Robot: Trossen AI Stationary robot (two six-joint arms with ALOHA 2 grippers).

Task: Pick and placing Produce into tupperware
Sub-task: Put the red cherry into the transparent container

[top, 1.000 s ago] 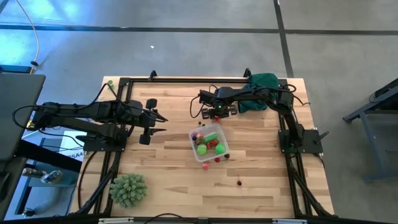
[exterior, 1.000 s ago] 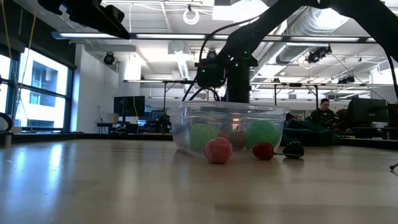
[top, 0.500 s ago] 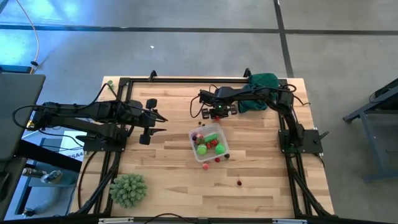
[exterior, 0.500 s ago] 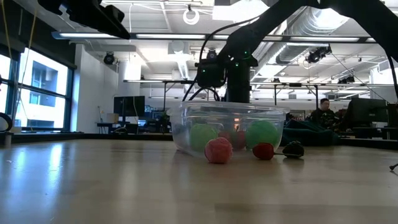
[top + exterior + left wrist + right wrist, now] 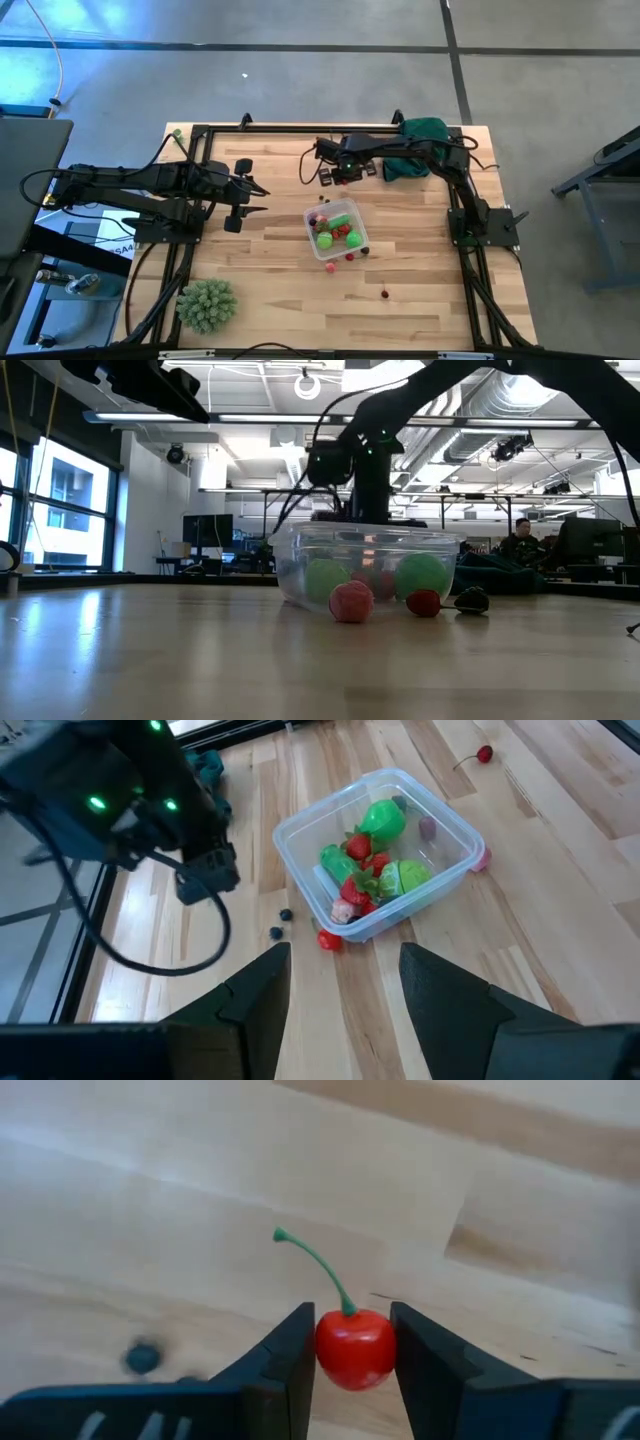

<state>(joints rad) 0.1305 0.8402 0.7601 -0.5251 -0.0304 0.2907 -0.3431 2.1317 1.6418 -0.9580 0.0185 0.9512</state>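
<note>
1. Carrying a cherry [image 5: 354,1348] w/ the right gripper [image 5: 352,1345]: its fingers [image 5: 285,1355] are closed onto the red fruit from both sides, green stem poking out past them. In the high view the right gripper [image 5: 332,172] sits over the desk [image 5: 270,290] on the far side of the tupperware [image 5: 336,231], apart from it.

2. Tupperware is near desk centre, already holding produce: green pieces [image 5: 384,820], strawberries [image 5: 356,847] & other small bits. Loose ones lie just outside: a pink piece [image 5: 351,601], a small red one [image 5: 423,602] & a dark one [image 5: 472,599] at its wall; a red one [image 5: 329,939] & two dark berries [image 5: 280,923] on the side toward the left arm; one more cherry [image 5: 385,294] well apart.

3. Doing it well, imo:
   - Keep the grip steady. The cherry is round & slick, and the pads hold it near mid-body, so it could squirt out if the squeeze changes.
   - Travel above the box rim; don't clip the wall, the box is light & would prob slide.
   - Centre over the open box before letting go, low enough that it won't bounce out off the pieces inside.
   - Mind the stem so it doesn't hook a finger on release.

4. Left gripper [image 5: 243,195] waits off to the left side of the desk, fingers [image 5: 262,990] partway open, holding nothing. Spiky green ball [image 5: 207,305] & dark green cloth [image 5: 420,132] aren't part of this.
</note>
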